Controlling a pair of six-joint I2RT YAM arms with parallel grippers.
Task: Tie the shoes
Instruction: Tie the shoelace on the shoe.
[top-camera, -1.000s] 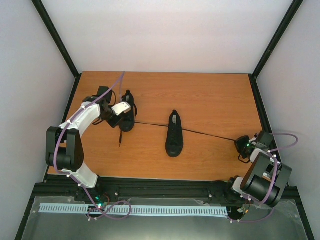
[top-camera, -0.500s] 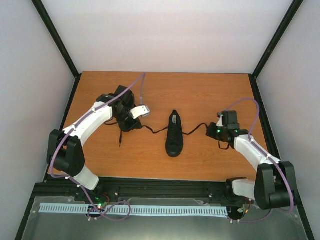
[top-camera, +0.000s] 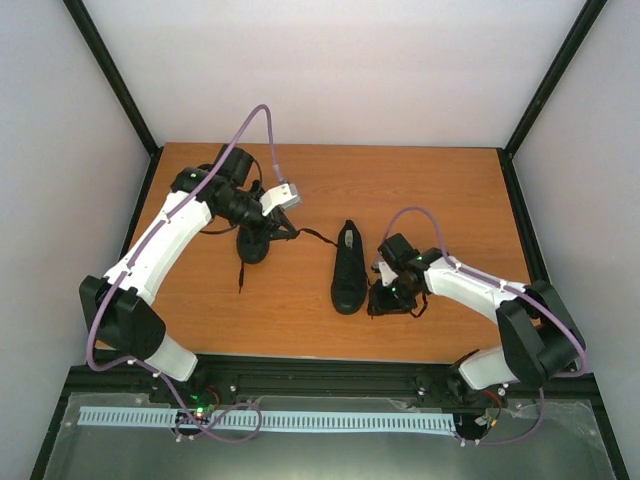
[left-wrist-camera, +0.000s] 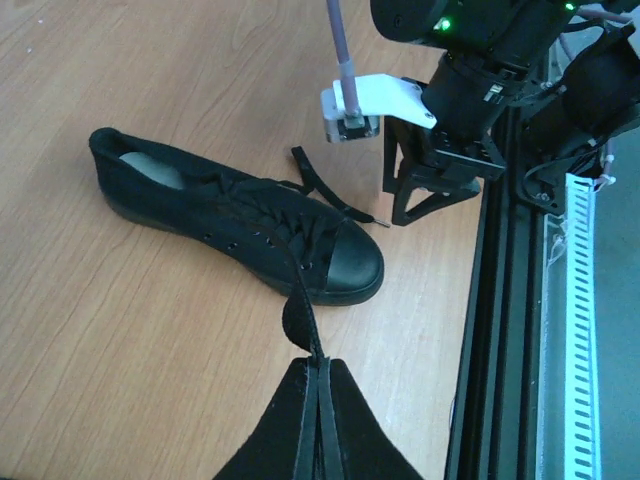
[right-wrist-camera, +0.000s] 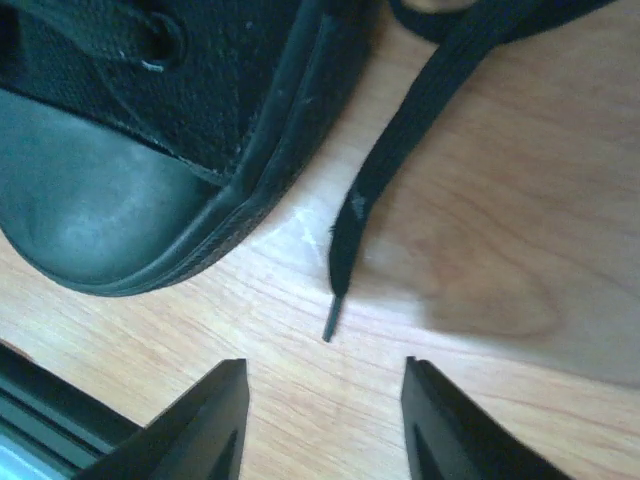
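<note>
Black canvas marks both task pieces. One black low-top canvas sneaker (top-camera: 348, 270) lies near the middle of the orange-brown wooden table (top-camera: 440, 190), with its rubber toe toward the near edge. A second black canvas sneaker (top-camera: 252, 245) lies well apart on its left, partly under the left arm, and one of its laces trails across the wood toward the near edge.

From above we see the left claw (top-camera: 276, 226) hanging just beside that second sneaker. In its own wrist view the left claw (left-wrist-camera: 315, 365) is clenched tight, pinching a thin black lace (left-wrist-camera: 298, 300). This lace runs from the fingers to the middle sneaker (left-wrist-camera: 240, 225). Overhead, the same lace (top-camera: 312, 234) spans the gap between the two shoes.

The right claw (top-camera: 386, 298) sits low over the table, just to the right of the middle sneaker's toe. We see it from the wrist as the right claw (right-wrist-camera: 322, 400), released, with its two dark fingers (right-wrist-camera: 215, 425) spread and only bare wood between them. Another loose lace end (right-wrist-camera: 385, 170) lies flat on the table (right-wrist-camera: 520, 240) just ahead of those fingers. Its tip is near them but not touching, and the toe cap (right-wrist-camera: 80, 210) sits close beside it.
</note>
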